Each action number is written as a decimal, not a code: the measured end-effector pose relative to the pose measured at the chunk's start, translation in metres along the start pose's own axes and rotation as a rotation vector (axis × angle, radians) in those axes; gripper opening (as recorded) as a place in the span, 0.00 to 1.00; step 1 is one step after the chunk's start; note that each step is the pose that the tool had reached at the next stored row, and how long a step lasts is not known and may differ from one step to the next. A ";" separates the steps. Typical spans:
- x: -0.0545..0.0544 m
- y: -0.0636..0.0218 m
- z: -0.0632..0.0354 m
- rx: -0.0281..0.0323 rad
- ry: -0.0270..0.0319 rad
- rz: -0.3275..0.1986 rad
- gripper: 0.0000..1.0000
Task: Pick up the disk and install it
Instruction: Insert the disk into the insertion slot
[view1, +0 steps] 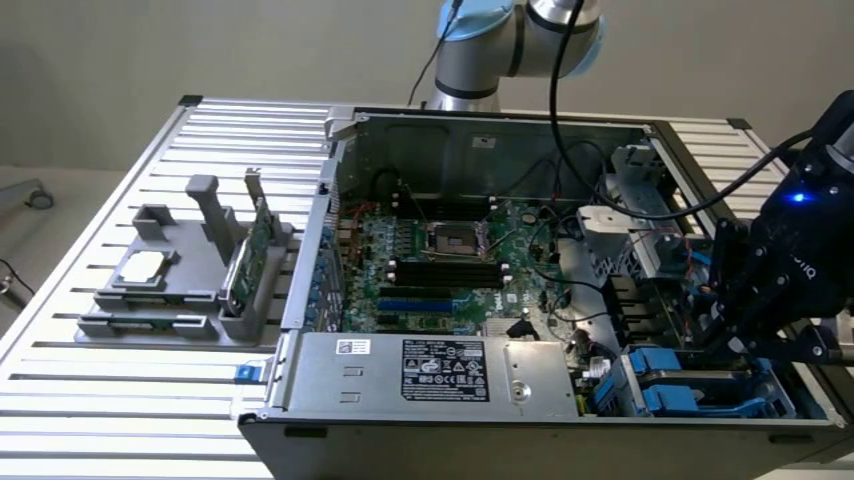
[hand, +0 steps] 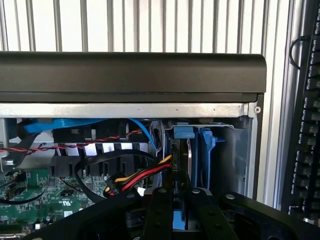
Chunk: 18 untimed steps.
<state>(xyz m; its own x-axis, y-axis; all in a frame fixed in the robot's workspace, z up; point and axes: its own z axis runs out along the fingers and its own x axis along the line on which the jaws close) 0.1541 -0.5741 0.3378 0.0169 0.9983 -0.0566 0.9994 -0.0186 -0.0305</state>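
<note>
The disk (hand: 194, 159) stands on edge in the drive bay at the case's corner, its blue carrier rail and dark metal side showing. My gripper (hand: 179, 212) comes down on it from above, its two black fingers (hand: 159, 210) pressed against either side of the disk's edge, shut on it. In the exterior view my gripper (view1: 725, 340) hangs over the drive bay (view1: 694, 385) at the case's lower right, where blue carrier parts show. The disk's label is hidden.
The open computer case (view1: 467, 130) lies on a slatted metal table (view1: 120, 400), with motherboard (view1: 441, 260), silver power supply (view1: 427, 370) and loose red, yellow and black cables (hand: 135, 177) beside the bay. A grey holder (view1: 174, 290) on the exterior view's left carries a chip and green card. A keyboard (hand: 306, 125) lies beyond the case.
</note>
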 end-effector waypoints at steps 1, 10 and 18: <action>0.000 0.0000 0.0000 0.0001 0.0001 0.003 0.16; 0.000 0.0000 0.0001 0.0016 0.0009 0.027 0.16; 0.000 0.0000 0.0001 0.0024 0.0013 0.040 0.16</action>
<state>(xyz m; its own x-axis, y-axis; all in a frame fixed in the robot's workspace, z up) 0.1541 -0.5743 0.3377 0.0568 0.9968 -0.0566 0.9978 -0.0586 -0.0306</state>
